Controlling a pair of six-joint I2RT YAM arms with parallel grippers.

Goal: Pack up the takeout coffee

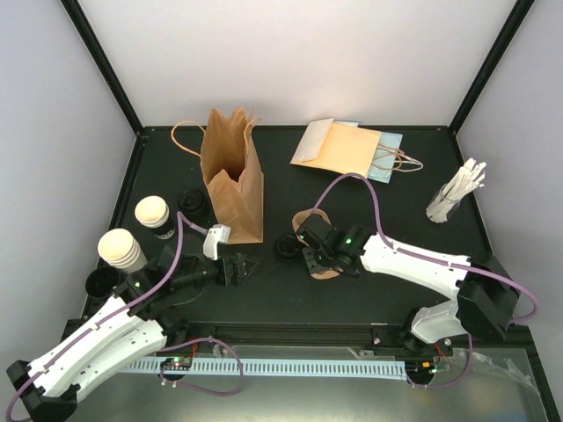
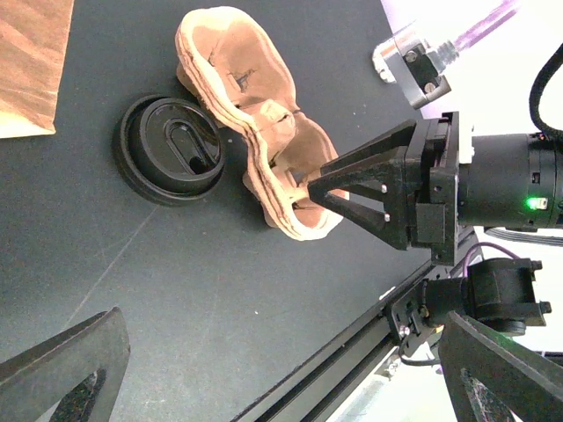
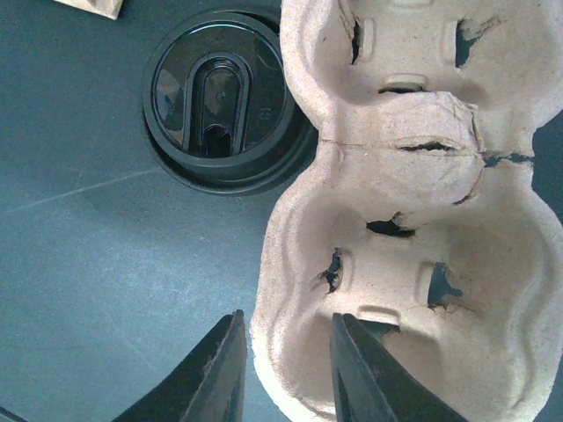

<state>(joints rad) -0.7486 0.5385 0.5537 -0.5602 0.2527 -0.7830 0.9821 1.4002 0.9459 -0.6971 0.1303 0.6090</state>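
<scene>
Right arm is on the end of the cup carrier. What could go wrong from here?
1. The right arm's fingers pinch only one thin end wall of the carrier, which shows cracks; lifting may bend or tear it.
2. The lid lies right beside the carrier, so dragging could shove it.
3. The left arm's fingers stand open close by; the arms might clash.

Lab test cell: white wall panels (image 1: 299,53), black table (image 1: 281,294)
</scene>
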